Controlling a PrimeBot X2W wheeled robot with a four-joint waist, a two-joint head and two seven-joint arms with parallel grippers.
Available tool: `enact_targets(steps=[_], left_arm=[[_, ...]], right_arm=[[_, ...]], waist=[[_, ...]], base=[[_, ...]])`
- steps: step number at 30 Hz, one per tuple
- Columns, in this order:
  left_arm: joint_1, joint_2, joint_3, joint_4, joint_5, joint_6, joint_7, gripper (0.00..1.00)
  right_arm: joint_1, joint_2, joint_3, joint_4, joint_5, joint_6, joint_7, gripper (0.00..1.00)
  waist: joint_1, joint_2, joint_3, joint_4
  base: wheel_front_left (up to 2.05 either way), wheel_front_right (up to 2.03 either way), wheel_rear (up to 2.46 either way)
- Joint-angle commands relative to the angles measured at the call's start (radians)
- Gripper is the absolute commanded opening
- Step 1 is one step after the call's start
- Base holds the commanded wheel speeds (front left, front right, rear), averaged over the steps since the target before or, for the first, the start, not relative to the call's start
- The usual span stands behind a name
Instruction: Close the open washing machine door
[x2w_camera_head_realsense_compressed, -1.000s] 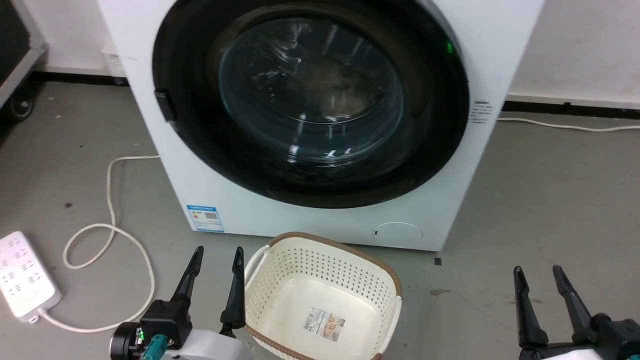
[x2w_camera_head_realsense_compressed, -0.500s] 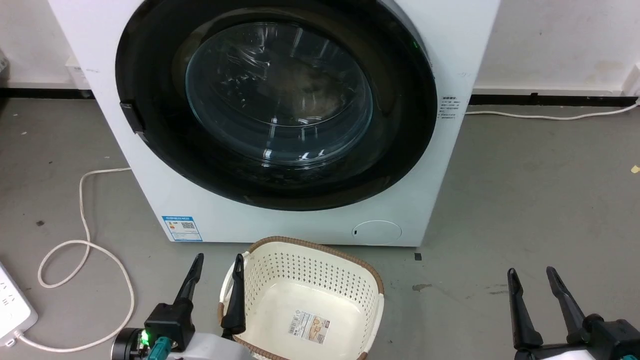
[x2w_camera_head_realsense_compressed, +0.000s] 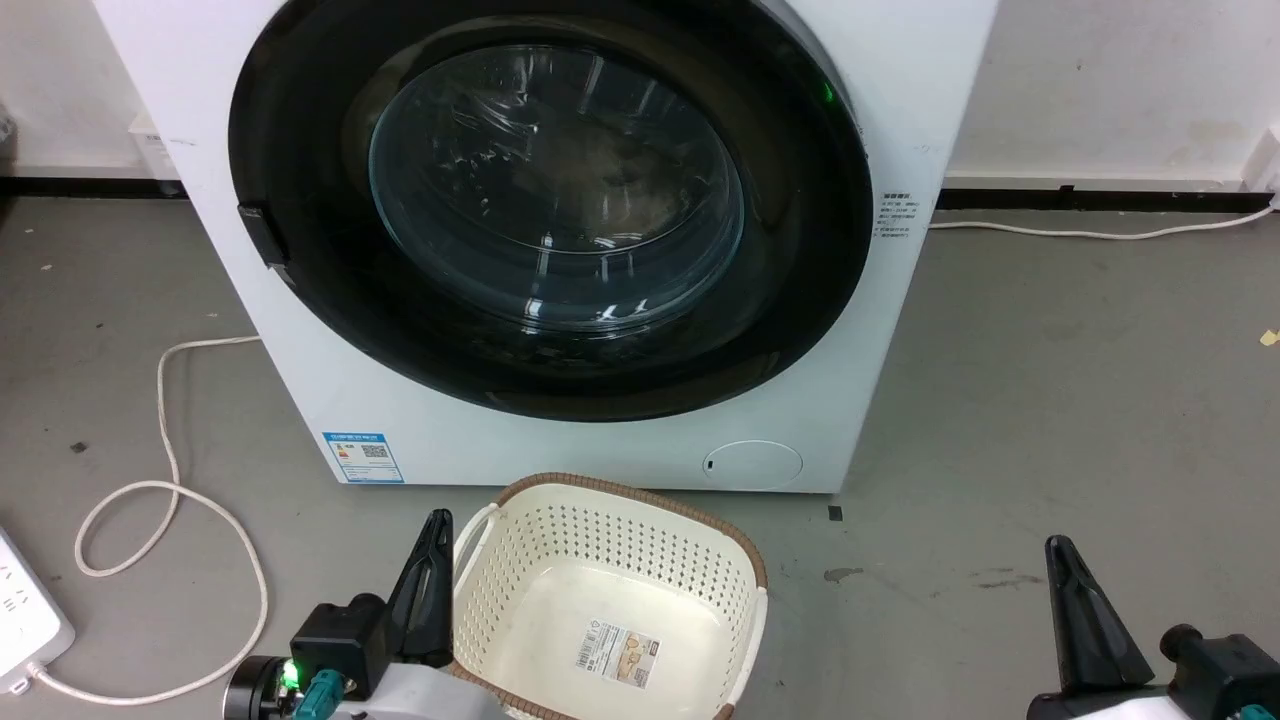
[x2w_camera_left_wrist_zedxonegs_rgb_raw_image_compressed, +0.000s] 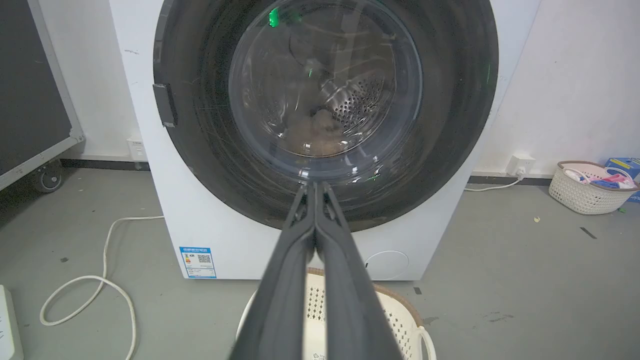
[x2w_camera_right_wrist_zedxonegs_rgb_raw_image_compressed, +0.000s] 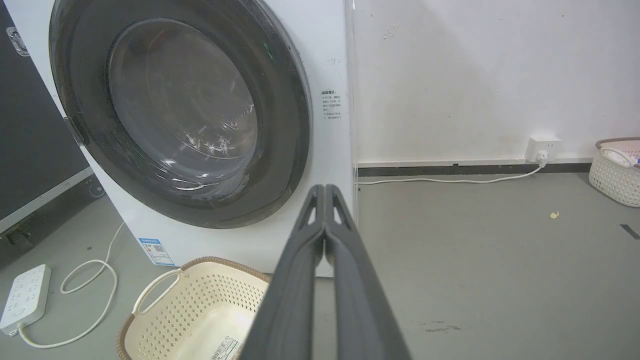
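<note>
The left gripper (x2w_camera_head_realsense_compressed: 436, 530), two long matte dark fingers, is pressed fully together with nothing between them, its tip just beside the cream perforated plastic basket with a brown woven-look rim (x2w_camera_head_realsense_compressed: 650, 492). The right gripper (x2w_camera_head_realsense_compressed: 1068, 565), well apart on bare floor, is likewise closed and empty; each wrist view shows its own pair meeting at the tips (x2w_camera_left_wrist_zedxonegs_rgb_raw_image_compressed: 315, 187) (x2w_camera_right_wrist_zedxonegs_rgb_raw_image_compressed: 325, 190). A thin white cable (x2w_camera_head_realsense_compressed: 210, 341) loops over the smooth grey floor (x2w_camera_head_realsense_compressed: 1050, 400). Behind the basket stands the white boxy washing machine (x2w_camera_head_realsense_compressed: 560, 455), and its large round glossy black door with a bulging clear glass window (x2w_camera_head_realsense_compressed: 800, 300) lies flat against the front. The left wrist view looks through the glass to a perforated steel drum (x2w_camera_left_wrist_zedxonegs_rgb_raw_image_compressed: 357, 100) holding a brownish clump, and shows a second pale basket of laundry (x2w_camera_left_wrist_zedxonegs_rgb_raw_image_compressed: 582, 195) by the wall. The right wrist view shows a white power strip (x2w_camera_right_wrist_zedxonegs_rgb_raw_image_compressed: 25, 292) and a wall socket (x2w_camera_right_wrist_zedxonegs_rgb_raw_image_compressed: 542, 147).
</note>
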Motion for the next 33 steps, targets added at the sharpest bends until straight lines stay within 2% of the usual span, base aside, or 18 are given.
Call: enact_targets(steps=[1, 33], left_arm=[[0.0, 0.0, 0.005, -0.007, 0.009, 0.001, 0.006, 0.0], [0.001, 0.0, 0.033, -0.041, 0.046, 0.004, 0.072, 0.0]], right_arm=[[-0.007, 0.001, 0.002, -0.004, -0.012, 0.0, 0.005, 0.0], [-0.033, 0.002, 0.016, -0.018, -0.052, 0.0, 0.07, 0.0]], waist=[[0.0, 0.0, 0.0, 0.001], [-0.0001, 0.0, 0.002, 0.013]], base=[[0.0, 0.0, 0.0], [0.0, 0.0, 0.0]])
